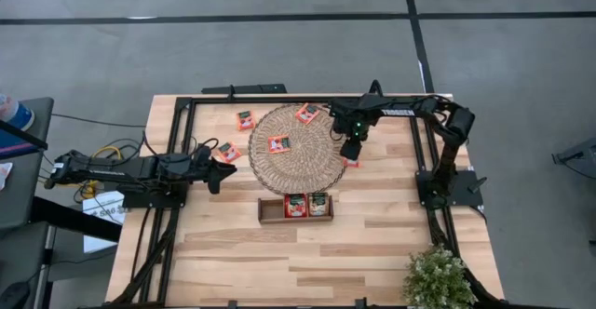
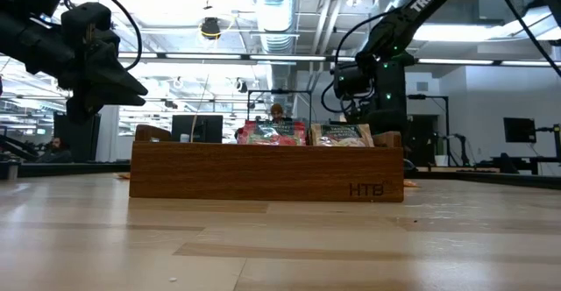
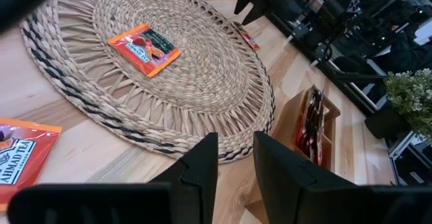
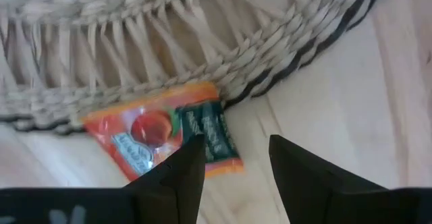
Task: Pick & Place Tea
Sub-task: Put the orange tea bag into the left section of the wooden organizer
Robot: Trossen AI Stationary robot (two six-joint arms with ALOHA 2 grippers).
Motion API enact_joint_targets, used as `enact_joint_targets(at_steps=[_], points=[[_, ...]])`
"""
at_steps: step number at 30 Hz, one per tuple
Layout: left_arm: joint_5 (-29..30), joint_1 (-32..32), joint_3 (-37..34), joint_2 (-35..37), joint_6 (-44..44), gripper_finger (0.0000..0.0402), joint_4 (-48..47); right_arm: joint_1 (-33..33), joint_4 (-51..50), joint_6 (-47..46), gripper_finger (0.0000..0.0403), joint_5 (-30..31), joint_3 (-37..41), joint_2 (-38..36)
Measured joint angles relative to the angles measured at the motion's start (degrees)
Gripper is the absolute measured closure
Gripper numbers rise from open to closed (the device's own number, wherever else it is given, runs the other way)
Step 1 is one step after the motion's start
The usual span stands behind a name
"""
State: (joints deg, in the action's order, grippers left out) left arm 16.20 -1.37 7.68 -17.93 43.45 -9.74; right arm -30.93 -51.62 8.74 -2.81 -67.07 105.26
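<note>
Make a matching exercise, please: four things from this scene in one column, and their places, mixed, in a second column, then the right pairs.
1. right gripper
2. left gripper
3. wooden tray
4. plant

a. table corner near the right arm's base
b. holds two sachets
c. open above a sachet at the mat's edge
d. empty, beside the mat

Pairs: 1-c, 2-d, 3-b, 4-a
</note>
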Motion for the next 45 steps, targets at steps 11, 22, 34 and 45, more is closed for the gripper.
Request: enact_joint_targets(at_steps=[11, 22, 34, 45], points=[[-0.39, 0.0, 0.0, -0.01, 1.16, 0.0315, -0.37, 0.76, -0.89, 0.48, 0.025, 0.25, -0.36, 5.61], [-0.39, 0.0, 0.01, -0.02, 1.24, 0.0315, -0.7, 1.53, -1.65, 0.34, 0.03, 0.55, -0.33, 6.15], [-0.39, 0.0, 0.02, -0.02, 1.24, 0.0315, -1.36, 1.61, -2.72, -1.27, 0.0383, 0.07, -0.2, 6.24], [-0.37, 0.0, 0.02, -0.01, 1.24, 0.0315, -1.42, 1.77, -4.59, -2.85, 0.0401, 2.38, 0.48, 3.7]])
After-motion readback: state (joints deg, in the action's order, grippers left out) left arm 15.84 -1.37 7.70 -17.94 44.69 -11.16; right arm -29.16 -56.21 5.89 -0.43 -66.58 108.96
